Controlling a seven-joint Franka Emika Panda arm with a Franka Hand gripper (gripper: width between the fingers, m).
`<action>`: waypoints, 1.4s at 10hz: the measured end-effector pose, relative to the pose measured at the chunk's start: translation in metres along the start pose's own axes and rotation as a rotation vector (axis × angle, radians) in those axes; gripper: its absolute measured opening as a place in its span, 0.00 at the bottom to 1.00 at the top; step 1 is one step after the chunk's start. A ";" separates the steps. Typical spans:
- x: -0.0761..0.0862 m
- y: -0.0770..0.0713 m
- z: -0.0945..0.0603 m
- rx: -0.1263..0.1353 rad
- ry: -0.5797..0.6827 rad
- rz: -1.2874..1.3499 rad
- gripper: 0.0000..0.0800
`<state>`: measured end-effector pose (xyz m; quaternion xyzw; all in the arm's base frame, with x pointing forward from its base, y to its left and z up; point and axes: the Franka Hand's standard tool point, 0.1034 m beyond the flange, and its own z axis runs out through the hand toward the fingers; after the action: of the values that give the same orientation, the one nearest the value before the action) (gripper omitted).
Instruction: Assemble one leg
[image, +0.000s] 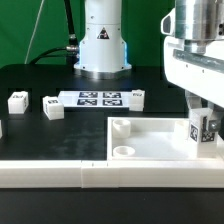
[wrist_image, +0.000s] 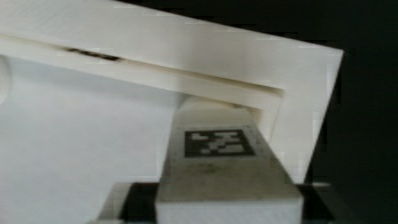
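My gripper (image: 203, 122) is shut on a leg (image: 203, 130), a white post with a black-and-white tag on its face, held upright at the near right corner of the large white tray-like panel (image: 160, 138) in the exterior view. In the wrist view the leg (wrist_image: 221, 165) fills the space between the dark fingers (wrist_image: 146, 198), its far end at the panel's corner wall (wrist_image: 214, 85). Whether the leg touches the corner socket is hidden. Other legs (image: 52, 107) (image: 17, 99) (image: 138, 96) lie loose on the black table.
The marker board (image: 98, 98) lies in front of the arm's base (image: 100, 50). A long white rail (image: 60, 173) runs along the near side of the panel. An open round socket (image: 121, 127) shows at the panel's left corner.
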<state>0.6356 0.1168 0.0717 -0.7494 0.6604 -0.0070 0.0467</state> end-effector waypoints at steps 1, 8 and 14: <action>0.000 0.000 0.000 0.000 0.000 0.015 0.36; -0.008 -0.001 0.000 -0.011 0.012 -0.524 0.81; -0.006 -0.004 -0.002 -0.040 0.044 -1.258 0.81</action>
<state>0.6385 0.1232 0.0739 -0.9949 0.0942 -0.0360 0.0060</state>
